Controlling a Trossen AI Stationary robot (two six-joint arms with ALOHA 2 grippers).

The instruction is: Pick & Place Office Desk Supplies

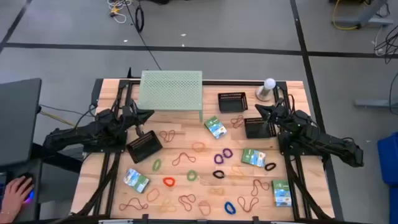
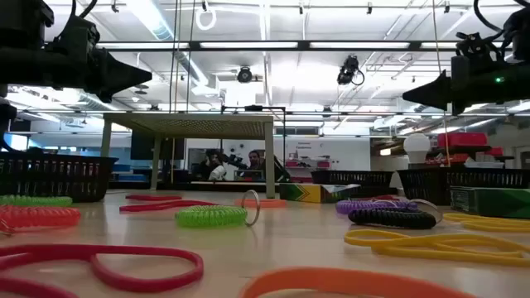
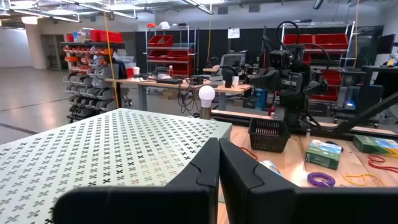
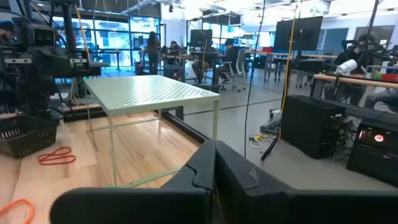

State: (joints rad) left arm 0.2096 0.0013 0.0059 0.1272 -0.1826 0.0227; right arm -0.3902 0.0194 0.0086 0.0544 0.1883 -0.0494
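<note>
Rubber-band loops (image 1: 184,158) and flat packets (image 1: 254,157) are seen scattered across the worktop (image 1: 292,93), while left gripper (image 1: 149,114) and right gripper (image 1: 258,109) are held above it (jaws closed, empty).

rubber bands (image 1: 184,158): many colours, flat, scattered on table | packets (image 1: 254,157): 4, green-white-blue, flat, spread apart

high: overhead, down | low: tabletop, level | wrists: forward, share shelf (image 3: 124,149)
</note>
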